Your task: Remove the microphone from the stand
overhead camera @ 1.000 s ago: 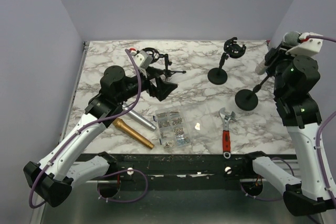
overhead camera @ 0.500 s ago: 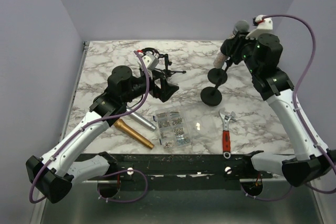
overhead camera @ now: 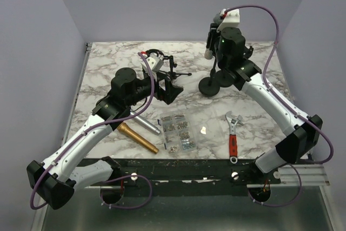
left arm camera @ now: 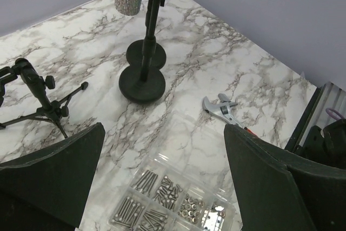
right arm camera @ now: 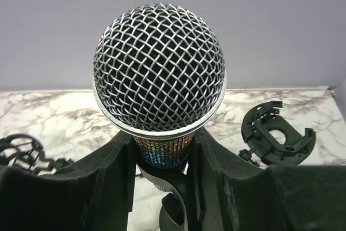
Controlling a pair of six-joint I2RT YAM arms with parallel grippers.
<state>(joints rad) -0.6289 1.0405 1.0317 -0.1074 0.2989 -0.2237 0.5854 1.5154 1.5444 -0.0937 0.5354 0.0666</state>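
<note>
Right gripper (right arm camera: 162,152) is clamped on the microphone (right arm camera: 159,74), with a finger either side of the handle just under the mesh head. The mic's long axis is near upright, head up. The handle runs down into the black clip of the stand (overhead camera: 210,86), so my read is it's not yet free. The stand base hangs above the tabletop (overhead camera: 108,60) below the mic, right up against a second stand's base (left arm camera: 153,52); can't tell if they touch. Right arm is stretched far forward over the back of the tabletop, wrist high, coming at the handle crosswise. Left gripper (left arm camera: 162,133) is wide open and empty, well apart to the left, facing the stand pole. The pull belongs to the right arm, probably straight up along the handle. Risk: the stand keeps coming with it unless the base gets pinned.
</note>
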